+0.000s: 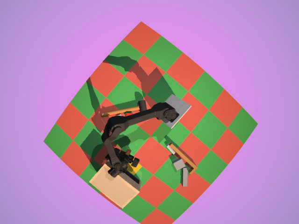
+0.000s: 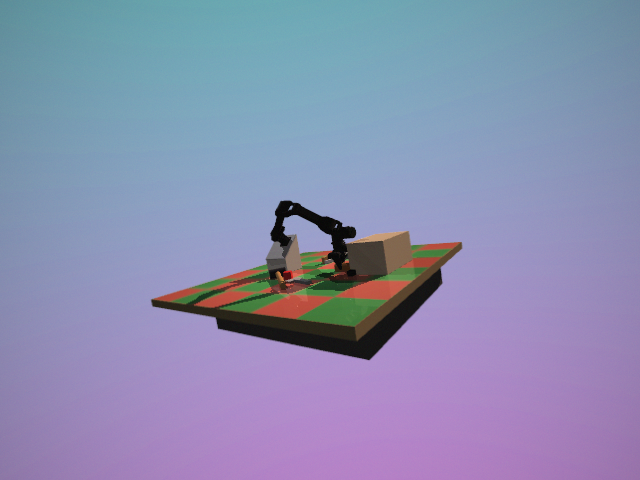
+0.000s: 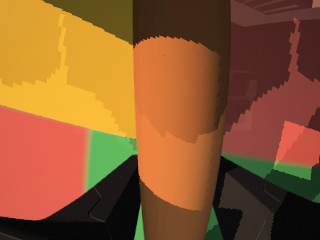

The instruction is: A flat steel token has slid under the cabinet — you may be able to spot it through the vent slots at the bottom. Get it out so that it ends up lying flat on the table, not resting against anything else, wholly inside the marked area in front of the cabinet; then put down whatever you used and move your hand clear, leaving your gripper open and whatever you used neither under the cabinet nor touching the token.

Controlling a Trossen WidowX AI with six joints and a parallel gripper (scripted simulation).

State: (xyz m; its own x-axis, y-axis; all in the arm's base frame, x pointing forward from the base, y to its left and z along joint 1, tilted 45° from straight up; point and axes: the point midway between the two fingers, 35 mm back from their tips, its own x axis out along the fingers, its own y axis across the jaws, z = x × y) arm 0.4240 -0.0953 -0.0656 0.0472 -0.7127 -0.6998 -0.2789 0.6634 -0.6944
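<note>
The tan cabinet (image 1: 114, 186) (image 2: 368, 258) stands at one table edge, with a dark slotted strip (image 1: 132, 177) along its front. The yellow marked area (image 1: 137, 168) (image 3: 30, 65) lies in front of it, partly hidden by my gripper in the top view. My gripper (image 1: 124, 156) (image 2: 338, 262) (image 3: 174, 163) is low beside the cabinet front and the yellow area, shut on an orange handle (image 1: 128, 152) (image 2: 341, 267) (image 3: 177, 100). The handle stretches away between the fingers in the wrist view; its far end is hidden. I cannot see the steel token in any view.
A mallet with an orange handle (image 1: 120, 111) and black head (image 1: 142, 105) lies beneath my arm, by a red piece (image 1: 129, 114) (image 2: 287, 274). An orange bar (image 1: 183, 157), grey blocks (image 1: 178, 164) (image 1: 184, 177) and a white block (image 1: 171, 149) lie right. A grey box (image 1: 181, 106) is by my base.
</note>
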